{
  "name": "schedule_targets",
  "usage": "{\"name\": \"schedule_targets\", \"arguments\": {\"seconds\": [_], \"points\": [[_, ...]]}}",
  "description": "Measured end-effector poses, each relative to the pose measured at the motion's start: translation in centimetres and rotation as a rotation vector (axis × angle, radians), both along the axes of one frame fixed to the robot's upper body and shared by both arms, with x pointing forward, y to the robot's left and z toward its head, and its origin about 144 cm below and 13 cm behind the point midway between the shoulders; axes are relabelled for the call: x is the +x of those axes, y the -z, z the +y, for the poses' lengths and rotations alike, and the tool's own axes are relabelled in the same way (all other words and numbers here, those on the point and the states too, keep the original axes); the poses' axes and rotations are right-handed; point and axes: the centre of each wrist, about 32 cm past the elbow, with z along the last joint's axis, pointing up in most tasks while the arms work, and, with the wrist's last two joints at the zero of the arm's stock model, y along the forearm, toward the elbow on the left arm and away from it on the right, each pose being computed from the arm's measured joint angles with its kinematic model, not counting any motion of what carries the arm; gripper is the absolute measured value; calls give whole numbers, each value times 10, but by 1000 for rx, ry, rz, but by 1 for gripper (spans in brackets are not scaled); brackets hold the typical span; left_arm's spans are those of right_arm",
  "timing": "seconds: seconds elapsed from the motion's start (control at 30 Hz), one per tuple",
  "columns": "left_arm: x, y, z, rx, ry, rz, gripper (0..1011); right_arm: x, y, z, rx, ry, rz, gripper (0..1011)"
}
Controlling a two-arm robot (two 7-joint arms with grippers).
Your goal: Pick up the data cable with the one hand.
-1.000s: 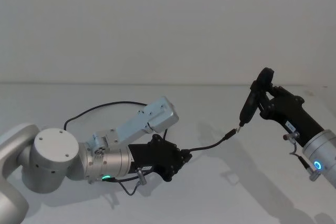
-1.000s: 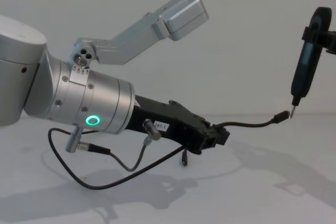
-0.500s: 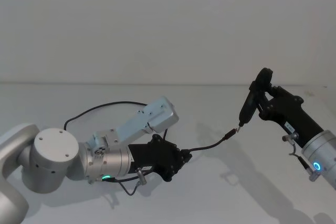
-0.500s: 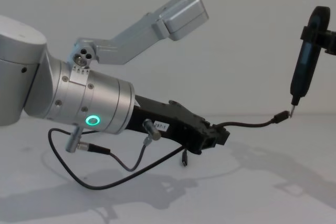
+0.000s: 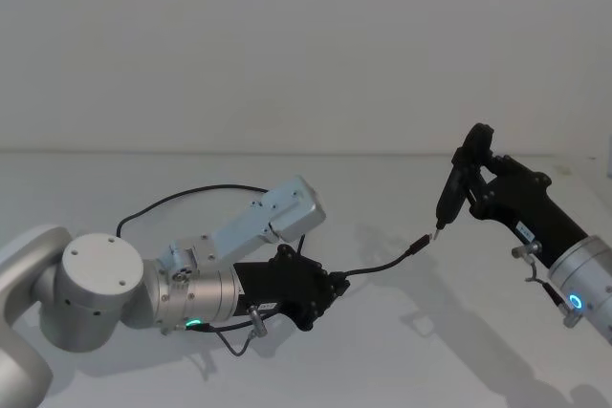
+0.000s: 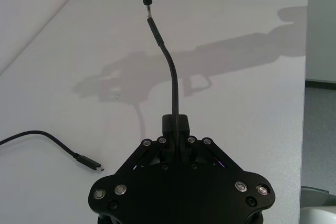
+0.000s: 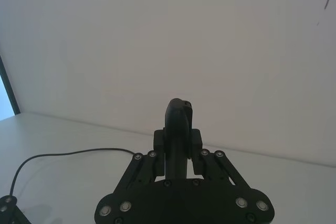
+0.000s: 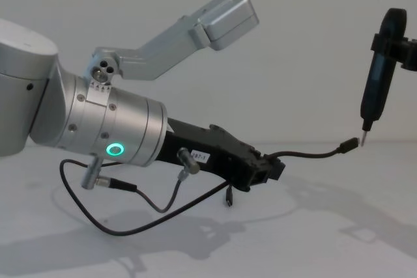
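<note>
— Data cable [image 5: 382,266], head view: where is it?
— Clamped near one plug by the left gripper [image 5: 330,291], free end beside the slim tool [image 5: 457,183] the right gripper [image 5: 478,193] holds.
— Left wrist view?
— Fingers [image 6: 174,125] pinch it; it arches, light and springy.
— Chest view?
— The rest trails slack over the table [image 8: 339,226].

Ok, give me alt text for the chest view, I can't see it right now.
The left tool grips the black data cable above the white table, its free plug raised toward the tip of a slim black pen-like tool held upright at right.
</note>
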Motion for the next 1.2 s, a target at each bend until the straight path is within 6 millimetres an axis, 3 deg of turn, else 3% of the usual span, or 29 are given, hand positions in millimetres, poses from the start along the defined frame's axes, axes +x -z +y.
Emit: {"name": "schedule_targets", "arguments": {"seconds": [1.2], "points": [[0,0,0,0,0,0,36,2,-1,3,-20,-20,-10,279]]}}
